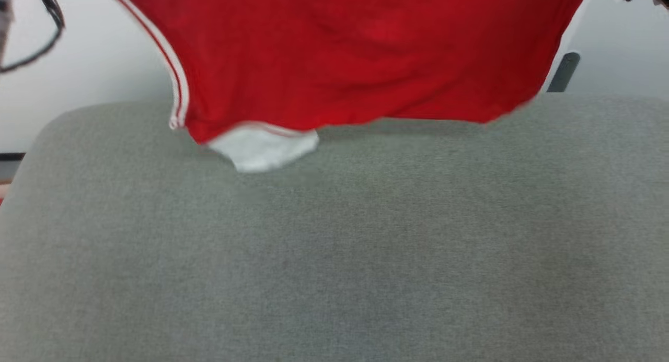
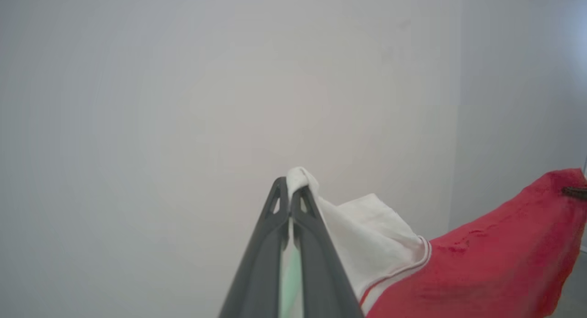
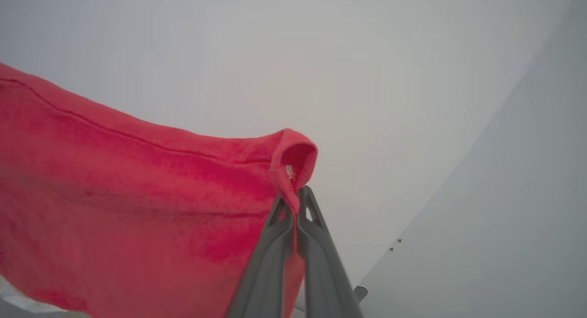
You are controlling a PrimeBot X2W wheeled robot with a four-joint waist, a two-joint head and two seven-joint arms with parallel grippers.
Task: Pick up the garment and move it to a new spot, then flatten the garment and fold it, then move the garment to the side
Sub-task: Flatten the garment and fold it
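Two tools are sharing the load. The left tool (image 2: 290, 192) is clenching a bunched edge of the white sleeve (image 2: 367, 231), and the right tool (image 3: 296, 203) is pinching a rolled red corner. Each pair of long dark fingers is pressing together at the tips, with cloth caught between them.

The garment (image 1: 339, 59) is hanging in the air, stretched wide between them. Its body is a soft, matte red knit that is wrinkling faintly across the middle. A stitched seam is running along its upper edge in the right wrist view. Red-and-white striped trim (image 1: 175, 80) is curving down its left side in the head view. A second white sleeve (image 1: 264, 148) is drooping from the bottom edge as a rounded flap. Whether that flap is touching the surface below cannot be told.

Beneath the shirt, a broad grey surface (image 1: 334, 257) with a fine woven texture and rounded far corners is spreading across the head view. A pale, plain wall (image 2: 183, 102) is rising behind it. A dark looping cable (image 1: 52, 17) is showing at the upper left, and a grey post (image 1: 564, 72) is standing past the shirt's right edge.
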